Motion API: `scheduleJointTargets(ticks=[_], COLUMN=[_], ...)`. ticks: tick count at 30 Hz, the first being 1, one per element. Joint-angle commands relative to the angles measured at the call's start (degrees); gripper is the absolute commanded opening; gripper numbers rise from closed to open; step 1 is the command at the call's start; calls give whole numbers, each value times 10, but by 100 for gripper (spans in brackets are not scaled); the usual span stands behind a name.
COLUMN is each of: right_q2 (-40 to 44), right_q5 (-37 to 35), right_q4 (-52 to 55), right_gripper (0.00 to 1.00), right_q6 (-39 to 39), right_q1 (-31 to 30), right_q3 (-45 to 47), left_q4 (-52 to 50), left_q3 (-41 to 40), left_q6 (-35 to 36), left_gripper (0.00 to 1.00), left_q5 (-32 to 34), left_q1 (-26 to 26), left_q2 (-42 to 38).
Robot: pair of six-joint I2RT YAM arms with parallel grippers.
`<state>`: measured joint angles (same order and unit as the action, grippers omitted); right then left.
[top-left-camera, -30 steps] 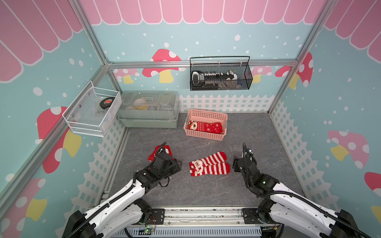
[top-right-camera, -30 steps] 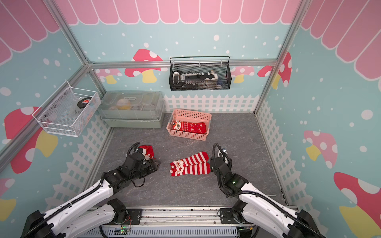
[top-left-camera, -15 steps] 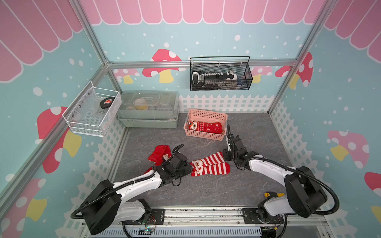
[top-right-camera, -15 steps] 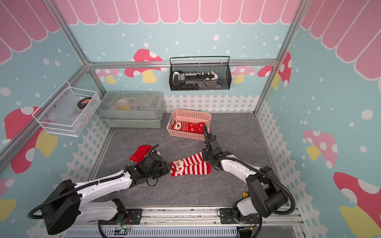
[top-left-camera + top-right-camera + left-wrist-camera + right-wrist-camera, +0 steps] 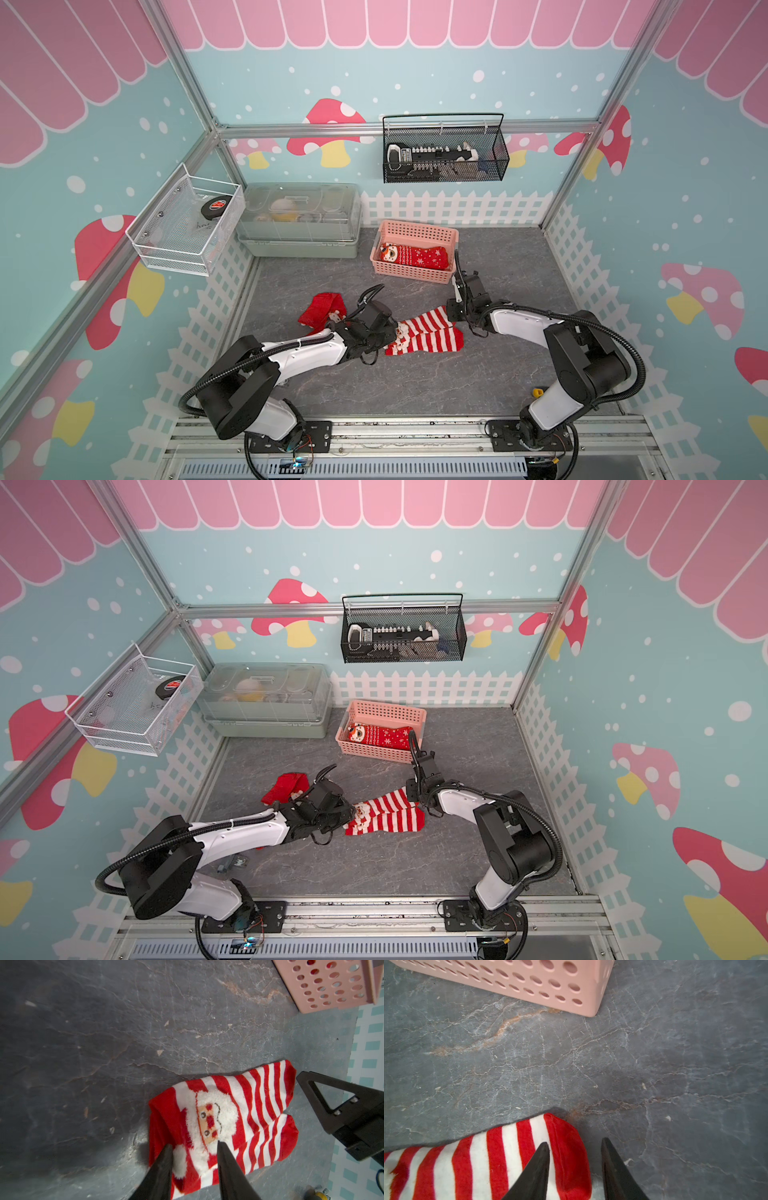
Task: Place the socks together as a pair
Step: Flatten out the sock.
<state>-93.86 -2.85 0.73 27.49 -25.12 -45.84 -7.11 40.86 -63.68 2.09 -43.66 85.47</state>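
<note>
Two red-and-white striped socks lie overlapping on the grey floor, Santa faces toward the left. My left gripper is open, its fingers straddling the Santa end of the striped sock. My right gripper is open at the opposite end: one finger rests on the striped sock, the other stands on the floor just past its red tip. A red sock with a small face on it lies crumpled left of the left gripper. Another snowflake sock lies in the pink basket.
The pink basket stands just behind the right gripper. A green lidded box sits at the back left. A white wire basket hangs on the left wall, a black mesh basket on the back wall. White fence walls edge the floor.
Both arms have reached in from the front to the two ends of the striped socks. The left gripper moved right, away from the crumpled red sock. Both pairs of jaws have narrowed.
</note>
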Motion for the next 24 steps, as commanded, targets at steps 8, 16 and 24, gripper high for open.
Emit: scheduleJointTargets(ticks=[8, 16, 24], right_q2=[-27, -25, 0], right_q5=[7, 27, 34], right_q4=[-7, -15, -11], right_gripper=[40, 29, 2], right_q6=[33, 45, 47], right_q1=[2, 0, -1], right_q3=[0, 12, 13], left_q4=[-12, -12, -30], left_q3=[22, 31, 45], left_q6=[-10, 0, 23], left_gripper=[32, 27, 0], left_q5=[19, 7, 5], left_q1=[-5, -6, -6], left_q2=[10, 27, 21])
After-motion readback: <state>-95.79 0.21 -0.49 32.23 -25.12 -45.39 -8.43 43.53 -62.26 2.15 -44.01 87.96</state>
